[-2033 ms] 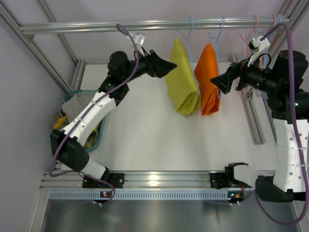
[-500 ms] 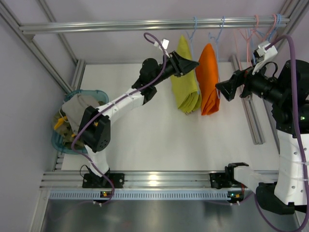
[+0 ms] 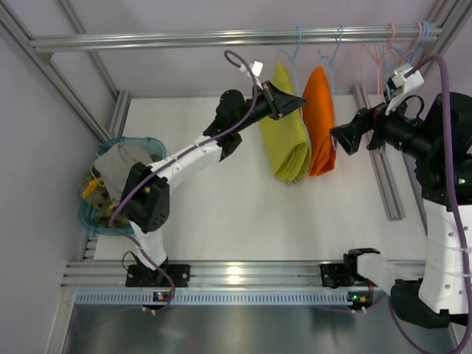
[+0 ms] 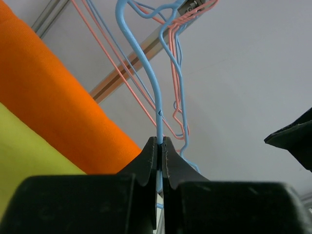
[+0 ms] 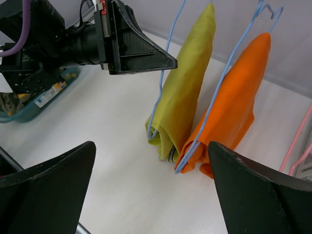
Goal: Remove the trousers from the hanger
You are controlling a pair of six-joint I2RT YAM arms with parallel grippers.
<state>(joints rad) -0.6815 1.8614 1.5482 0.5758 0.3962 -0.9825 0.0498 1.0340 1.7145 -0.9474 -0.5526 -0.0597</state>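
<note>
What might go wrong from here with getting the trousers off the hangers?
The left tool is shut on only the thin wire of the mustard trousers' blue hanger, which may slip or twist in that pinch. The mustard trousers hang close beside the orange trousers, so pulling one may drag the other.

The mustard trousers (image 3: 284, 144) and the orange trousers (image 3: 321, 122) are soft, matt cloth with a fine, felt-like nap. The blue hanger (image 4: 159, 124) is thin wire with a smooth, slightly glossy coating, and so are the pink hangers (image 5: 298, 136). The left gripper (image 4: 161, 144) is matt black plastic. The far rail (image 3: 147, 38) is brushed metal. The tabletop (image 3: 221, 221) is smooth, matt white.
</note>
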